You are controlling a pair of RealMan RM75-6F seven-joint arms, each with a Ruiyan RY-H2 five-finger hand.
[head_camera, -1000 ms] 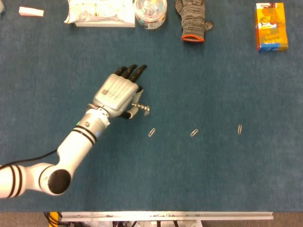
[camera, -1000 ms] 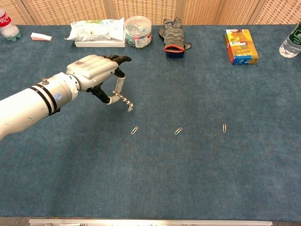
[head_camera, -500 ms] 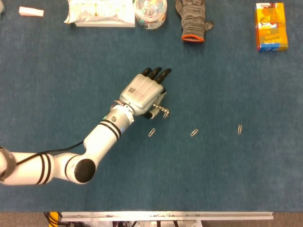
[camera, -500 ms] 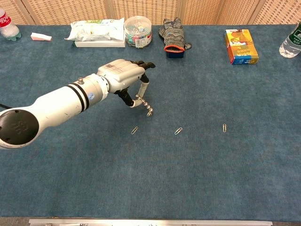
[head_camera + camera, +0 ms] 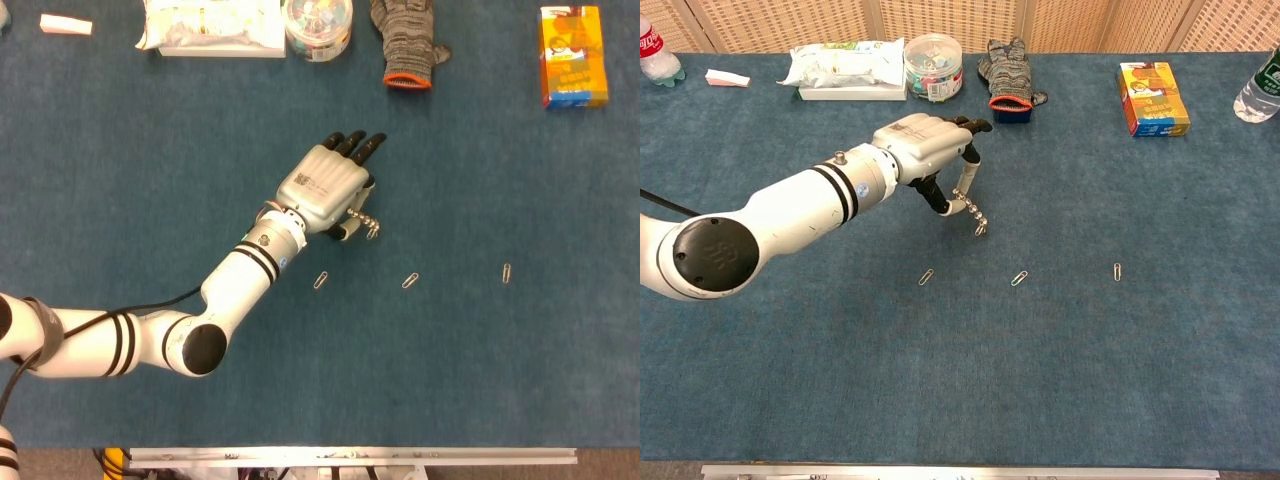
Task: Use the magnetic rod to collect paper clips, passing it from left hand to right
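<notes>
My left hand (image 5: 330, 190) (image 5: 928, 145) holds the magnetic rod (image 5: 963, 186) above the blue table, its lower end pointing down to the right. A paper clip clings to that end. Three loose paper clips lie flat on the table in a row: one (image 5: 321, 280) (image 5: 927, 277) below the hand, one (image 5: 410, 281) (image 5: 1019, 278) to its right, one (image 5: 506, 273) (image 5: 1117, 271) further right. The rod's tip hangs above and between the first two clips. My right hand does not show in either view.
Along the far edge lie a white packet (image 5: 845, 64), a round tub of coloured clips (image 5: 934, 66), a grey glove (image 5: 1009, 66), an orange box (image 5: 1152, 98), a small white object (image 5: 727, 78), and bottles at both corners (image 5: 658, 52) (image 5: 1261, 88).
My left arm has swung to the right across the table, carrying the rod and its hanging clip from left of the first loose clip to past it.
</notes>
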